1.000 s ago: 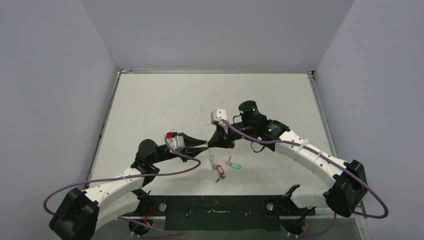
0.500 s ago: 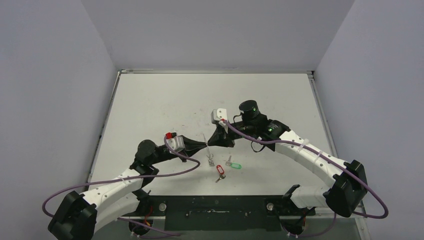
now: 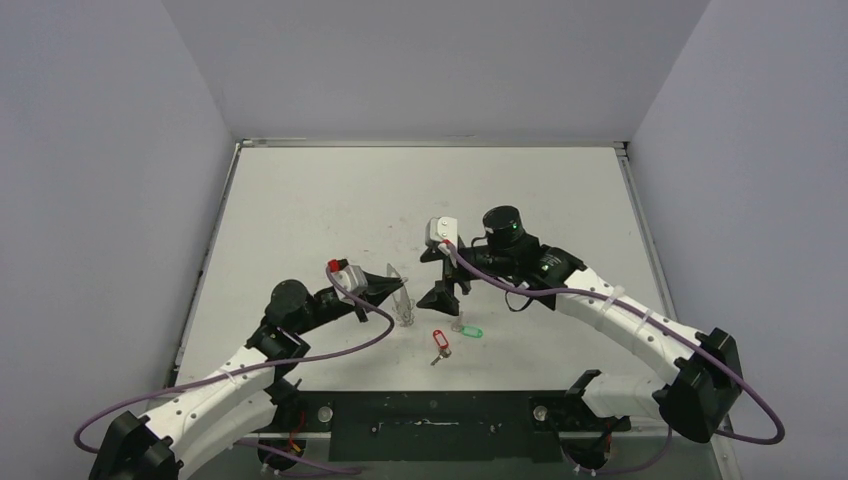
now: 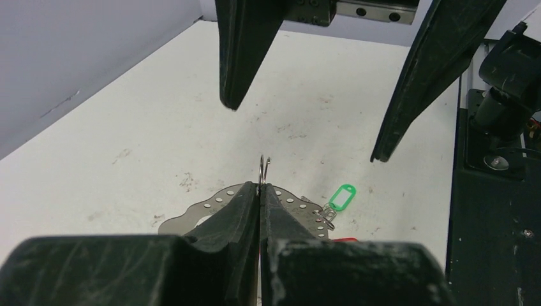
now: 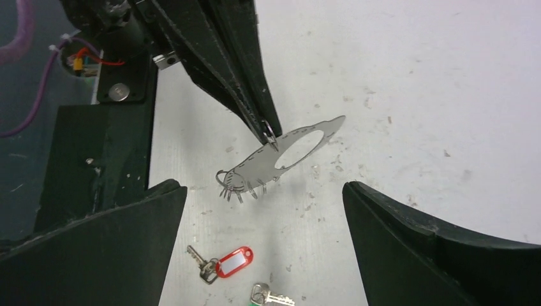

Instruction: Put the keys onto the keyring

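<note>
Since a second ago your right gripper (image 4: 303, 131) has let go. It was shut against the tip of the left one and now stands with its jaws spread wide, one finger to each side of the left gripper's tip, touching nothing. Your left gripper (image 4: 261, 188) has closed in the same span and has swung a little towards its own side.

The left fingers are now pressed flat together on the keyring (image 5: 268, 132), a small wire loop whose top just pokes out beyond the fingertips in the left wrist view. A flat silvery metal plate (image 5: 281, 156) with an oval hole hangs from that loop (it is cut rather like a whiskered fish). It slants down below the fingers. You cannot tell from these views whether its lower end touches the table (image 3: 300, 200).

Both keys lie flat on the table, off the ring, on the side nearer the arm bases. The key with the red tag (image 3: 440, 340) sits below and towards the bases from the left gripper's tip. The key with the green tag (image 3: 470, 331) lies just beside it, on the right arm's side, close under the open right fingers (image 4: 245, 51). The two keys are near each other but apart, and neither gripper touches them.
</note>
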